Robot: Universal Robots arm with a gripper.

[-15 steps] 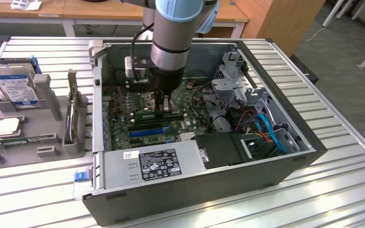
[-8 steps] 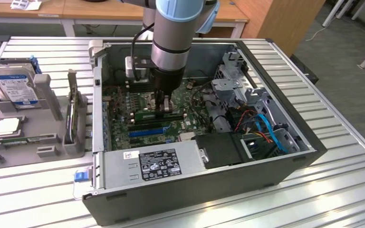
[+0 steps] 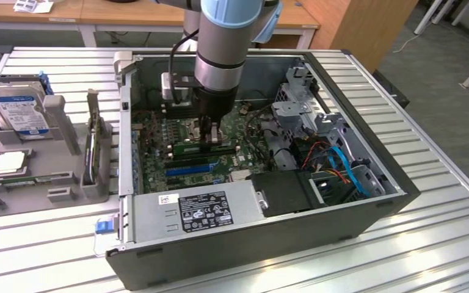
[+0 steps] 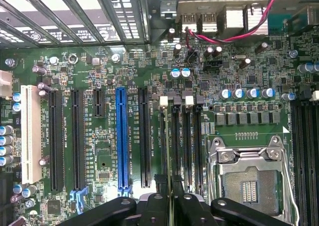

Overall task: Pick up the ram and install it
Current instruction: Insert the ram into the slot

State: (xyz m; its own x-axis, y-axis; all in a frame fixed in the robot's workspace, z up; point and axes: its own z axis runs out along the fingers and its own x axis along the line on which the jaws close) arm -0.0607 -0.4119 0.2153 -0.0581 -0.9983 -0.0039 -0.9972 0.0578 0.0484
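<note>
The ram (image 3: 190,148) stands on edge over the black memory slots (image 4: 192,146), between the processor socket (image 4: 249,181) and the blue slot (image 4: 121,136). The gripper (image 4: 170,208) pinches it in narrow jaws. The white board lettering near the socket is too fine to read. So are the power supply sticker (image 3: 202,210) and the hard drive's blue-white label (image 3: 21,113), well apart from the socket.

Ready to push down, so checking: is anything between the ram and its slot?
Nothing visible. The gripper holds the ram on edge right at the black memory slots, beside the empty processor socket; the red cable lies clear of them.
</note>
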